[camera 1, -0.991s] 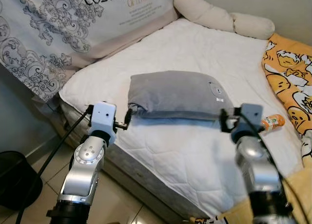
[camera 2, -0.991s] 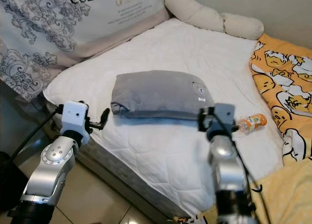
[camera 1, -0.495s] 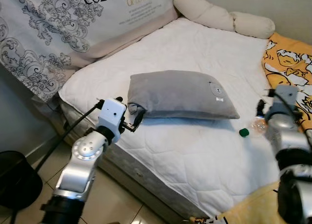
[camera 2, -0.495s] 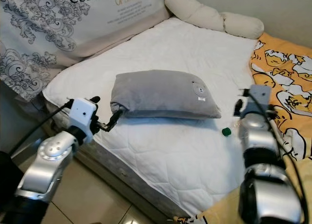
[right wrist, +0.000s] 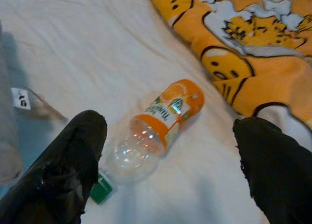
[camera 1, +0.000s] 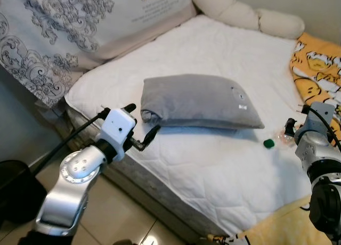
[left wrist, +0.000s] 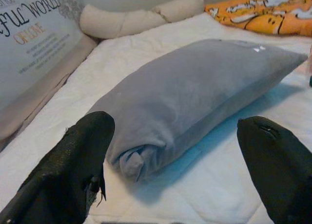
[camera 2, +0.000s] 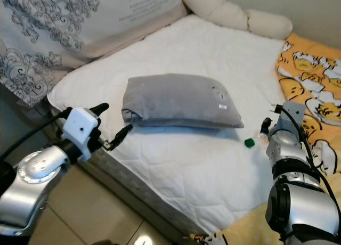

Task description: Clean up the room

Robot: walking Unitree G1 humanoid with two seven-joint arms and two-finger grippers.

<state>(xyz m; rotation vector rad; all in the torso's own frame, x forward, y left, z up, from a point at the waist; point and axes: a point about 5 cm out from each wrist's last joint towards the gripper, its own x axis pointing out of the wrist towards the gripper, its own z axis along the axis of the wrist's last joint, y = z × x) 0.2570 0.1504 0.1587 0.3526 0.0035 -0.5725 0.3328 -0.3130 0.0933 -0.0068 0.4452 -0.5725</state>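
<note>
A grey pillow [camera 1: 202, 98] lies across the white quilted bed [camera 1: 213, 170]. My left gripper [camera 1: 143, 121] hovers open at the pillow's left end, near the bed's edge, with the rolled corner [left wrist: 131, 163] between its spread fingers and not touching them. An orange-labelled plastic bottle [right wrist: 161, 121] lies on its side to the right of the pillow, its green cap [camera 1: 268, 144] pointing toward the pillow. My right gripper [camera 2: 265, 127] is open just above the bottle, with one finger on either side of it.
An orange cartoon-print blanket [camera 1: 319, 69] covers the bed's right side, close to the bottle. A large patterned cushion [camera 1: 64, 32] and a cream bolster [camera 1: 245, 16] lie at the head. A black bin [camera 1: 13, 186] stands on the tiled floor at the left.
My right arm has swung right, from the pillow's right end to the bottle. The left gripper has risen slightly at the pillow's corner. The camera has shifted a little.
</note>
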